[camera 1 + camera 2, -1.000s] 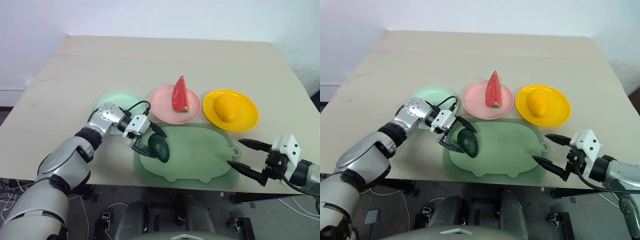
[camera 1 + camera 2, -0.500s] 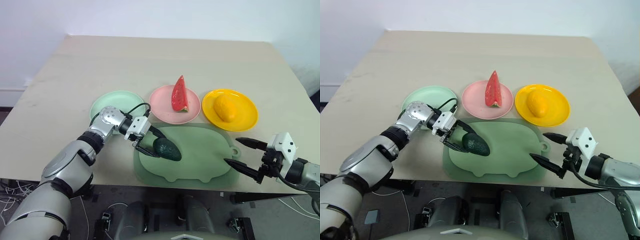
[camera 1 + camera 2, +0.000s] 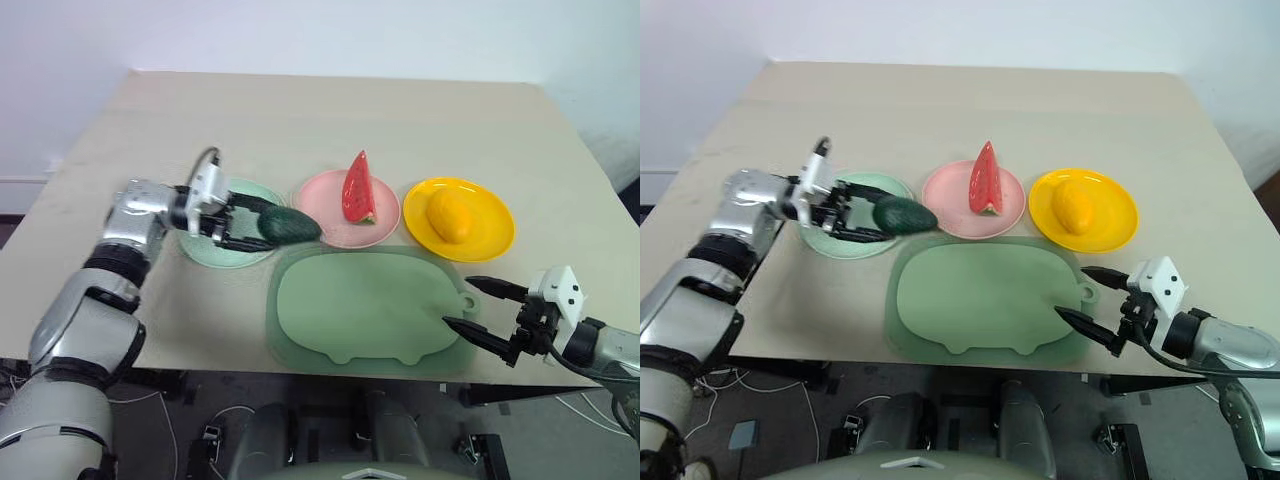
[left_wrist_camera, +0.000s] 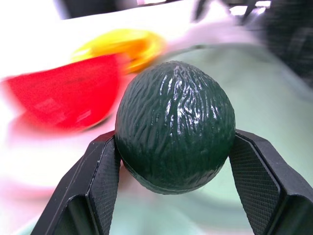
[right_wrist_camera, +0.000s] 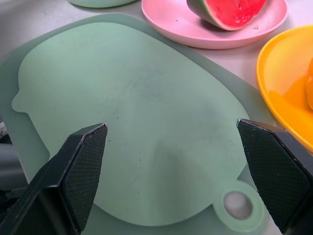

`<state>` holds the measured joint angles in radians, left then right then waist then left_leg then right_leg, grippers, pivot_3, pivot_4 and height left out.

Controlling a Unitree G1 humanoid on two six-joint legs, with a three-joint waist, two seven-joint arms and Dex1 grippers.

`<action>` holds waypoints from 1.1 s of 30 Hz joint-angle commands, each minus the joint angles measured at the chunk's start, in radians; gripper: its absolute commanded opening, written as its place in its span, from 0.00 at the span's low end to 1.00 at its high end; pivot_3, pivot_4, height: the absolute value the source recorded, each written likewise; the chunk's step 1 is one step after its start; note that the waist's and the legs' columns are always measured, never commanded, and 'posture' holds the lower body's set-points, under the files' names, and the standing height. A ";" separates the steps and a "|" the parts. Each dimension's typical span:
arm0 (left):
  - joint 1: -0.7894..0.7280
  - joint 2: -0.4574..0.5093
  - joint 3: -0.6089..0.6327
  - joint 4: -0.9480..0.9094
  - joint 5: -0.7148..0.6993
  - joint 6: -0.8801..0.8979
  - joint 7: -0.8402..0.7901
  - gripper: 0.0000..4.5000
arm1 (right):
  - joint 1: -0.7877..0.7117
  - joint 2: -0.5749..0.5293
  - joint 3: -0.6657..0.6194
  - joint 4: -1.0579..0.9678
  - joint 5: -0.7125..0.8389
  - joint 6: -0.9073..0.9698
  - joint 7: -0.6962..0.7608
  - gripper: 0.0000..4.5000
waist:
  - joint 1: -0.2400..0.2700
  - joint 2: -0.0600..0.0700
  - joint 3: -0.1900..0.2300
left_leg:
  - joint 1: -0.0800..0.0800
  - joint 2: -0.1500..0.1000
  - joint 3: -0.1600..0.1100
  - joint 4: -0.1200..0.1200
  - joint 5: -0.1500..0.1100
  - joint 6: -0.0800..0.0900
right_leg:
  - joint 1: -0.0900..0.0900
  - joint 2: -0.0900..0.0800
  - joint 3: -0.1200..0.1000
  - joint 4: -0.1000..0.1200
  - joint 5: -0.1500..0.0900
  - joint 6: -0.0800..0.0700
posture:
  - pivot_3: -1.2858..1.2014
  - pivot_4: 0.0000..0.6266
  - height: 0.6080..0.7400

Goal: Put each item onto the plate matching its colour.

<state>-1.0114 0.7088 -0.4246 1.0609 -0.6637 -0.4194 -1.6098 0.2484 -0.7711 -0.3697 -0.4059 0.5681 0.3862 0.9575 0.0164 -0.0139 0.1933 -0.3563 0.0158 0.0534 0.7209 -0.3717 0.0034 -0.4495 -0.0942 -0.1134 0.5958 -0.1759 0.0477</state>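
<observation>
No writing is legible on anything. The left wrist view shows the avocado (image 4: 175, 126) bumpy skin pinched between the left end effector (image 3: 247, 226) fingers, above the mint green plate (image 3: 205, 247) right edge. The right end effector (image 3: 478, 312) stands spread wide, empty, at the pig-shaped mat (image 3: 370, 305) right edge.

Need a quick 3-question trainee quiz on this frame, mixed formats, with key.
1. True or false: the right gripper holds the mango.
2. Which item does the left gripper hold? A) watermelon wedge B) avocado C) mango
3. Fill in: the held item hangs at the rim of the ____ plate, beside the pink plate.

Key: 1. False: it is open and empty, over the pig-shaped mat's edge; the mango lies on the yellow plate. 2. B. 3. Mint green.
</observation>
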 commanded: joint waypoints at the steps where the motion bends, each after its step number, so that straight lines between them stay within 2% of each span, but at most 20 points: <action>1: -0.007 0.042 0.131 0.064 0.078 0.015 0.037 0.66 | -0.035 0.005 -0.014 0.018 0.000 -0.017 -0.013 1.00 | 0.000 0.000 0.000 | 0.000 0.000 0.000 0.000 0.000 0.000 | 0.000 0.000 0.000 0.000 0.000 0.000 | 0.52 0.24 0.97; 8: 0.083 0.067 0.265 0.079 0.221 0.043 0.101 0.66 | -0.086 -0.005 0.013 0.046 -0.006 -0.015 0.004 1.00 | -0.002 0.000 0.000 | 0.001 0.000 0.001 0.000 0.000 0.000 | 0.000 0.000 0.000 0.001 0.000 0.000 | 0.52 0.24 0.97; 20: 0.135 0.034 0.370 0.069 0.376 0.058 0.194 0.66 | -0.110 0.000 0.026 0.051 -0.015 -0.015 0.003 1.00 | -0.003 0.000 0.000 | 0.001 0.000 0.002 0.000 0.000 0.000 | 0.000 0.000 0.000 0.001 0.000 0.000 | 0.52 0.24 0.97; 21: 0.133 0.031 0.379 0.068 0.381 0.068 0.198 0.82 | -0.110 0.001 0.030 0.053 -0.019 -0.017 0.001 1.00 | -0.003 0.000 0.000 | 0.001 0.000 0.002 0.000 0.000 0.000 | 0.000 0.000 0.000 0.001 0.000 0.000 | 0.52 0.24 0.97; 24: 0.135 0.026 0.391 0.061 0.409 0.065 0.209 1.00 | -0.112 0.008 0.037 0.052 -0.024 -0.021 -0.007 1.00 | -0.003 0.000 0.000 | 0.001 0.000 0.001 0.000 0.000 0.000 | 0.000 0.000 0.000 0.002 0.000 0.000 | 0.52 0.24 0.97; 29: 0.143 0.021 0.422 0.045 0.432 0.058 0.247 1.00 | -0.113 0.025 0.045 0.040 -0.023 -0.019 -0.025 1.00 | -0.003 0.000 0.000 | 0.001 0.000 0.002 0.000 0.000 0.000 | 0.000 0.000 0.000 0.002 0.000 0.000 | 0.52 0.24 0.97; 33: 0.158 0.037 0.469 -0.006 0.406 0.062 0.218 1.00 | -0.097 0.027 0.036 0.035 -0.020 -0.021 -0.021 1.00 | -0.003 0.000 0.000 | 0.001 0.000 0.002 0.000 0.000 0.000 | 0.000 0.000 0.000 0.002 0.000 0.000 | 0.52 0.24 0.97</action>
<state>-0.8546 0.7247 0.0046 1.0973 -0.2335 -0.3539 -1.3787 0.1444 -0.7459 -0.3196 -0.3427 0.5396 0.3848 0.9348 0.0138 -0.0143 0.1930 -0.3555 0.0159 0.0550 0.7211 -0.3715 0.0030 -0.4493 -0.0944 -0.1136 0.5975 -0.1756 0.0480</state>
